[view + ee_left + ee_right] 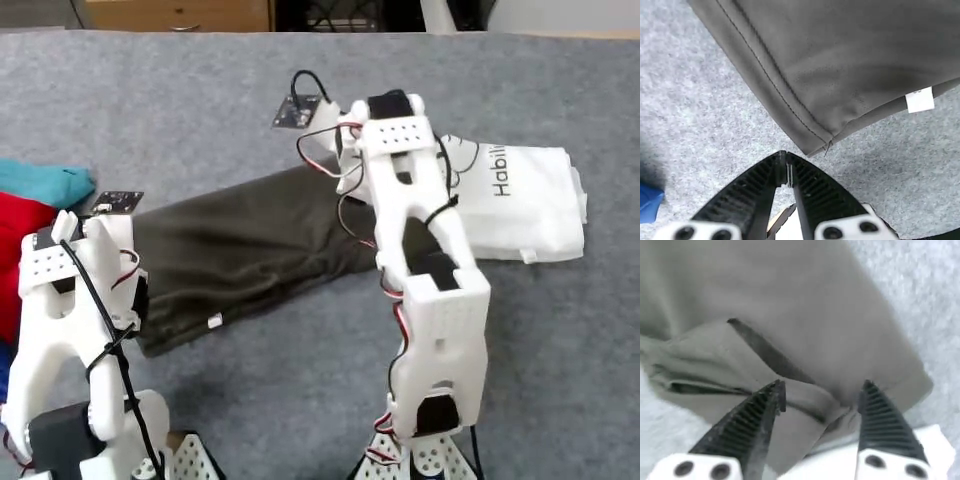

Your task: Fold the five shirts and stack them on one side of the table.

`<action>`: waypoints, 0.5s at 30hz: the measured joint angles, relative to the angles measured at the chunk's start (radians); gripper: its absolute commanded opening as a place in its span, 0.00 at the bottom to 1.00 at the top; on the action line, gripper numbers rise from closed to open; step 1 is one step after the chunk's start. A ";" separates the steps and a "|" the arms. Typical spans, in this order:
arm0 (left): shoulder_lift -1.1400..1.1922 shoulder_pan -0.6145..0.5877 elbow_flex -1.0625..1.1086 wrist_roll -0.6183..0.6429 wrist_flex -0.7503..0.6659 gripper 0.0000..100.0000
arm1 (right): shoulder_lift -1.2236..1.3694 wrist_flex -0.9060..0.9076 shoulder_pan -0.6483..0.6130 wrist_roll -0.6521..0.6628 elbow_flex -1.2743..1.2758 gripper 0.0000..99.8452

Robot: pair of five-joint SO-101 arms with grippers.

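A dark olive shirt (250,250) lies stretched across the middle of the grey table, with a small white label (920,99) near its hem. My left gripper (786,162) is shut and empty, its tips just short of the shirt's hem corner (812,145). My right gripper (822,390) hangs open over the bunched, folded end of the dark shirt (790,340), one finger on each side of a fold. A folded white shirt (525,200) lies at the right, next to the right arm (420,230).
A teal shirt (45,182) and a red shirt (15,250) are piled at the table's left edge, beside the left arm (75,310). A bit of blue cloth (647,205) lies near the left gripper. Wooden furniture (180,14) stands behind the table.
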 measured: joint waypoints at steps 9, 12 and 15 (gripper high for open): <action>0.000 0.000 0.000 0.000 0.000 0.03 | -0.152 0.227 0.002 -0.181 0.002 0.01; 0.000 0.000 0.000 0.000 0.000 0.03 | -0.218 0.227 0.002 -0.199 0.114 0.01; 0.000 0.000 0.000 0.000 0.000 0.03 | -0.278 0.212 -0.005 -0.209 0.258 0.01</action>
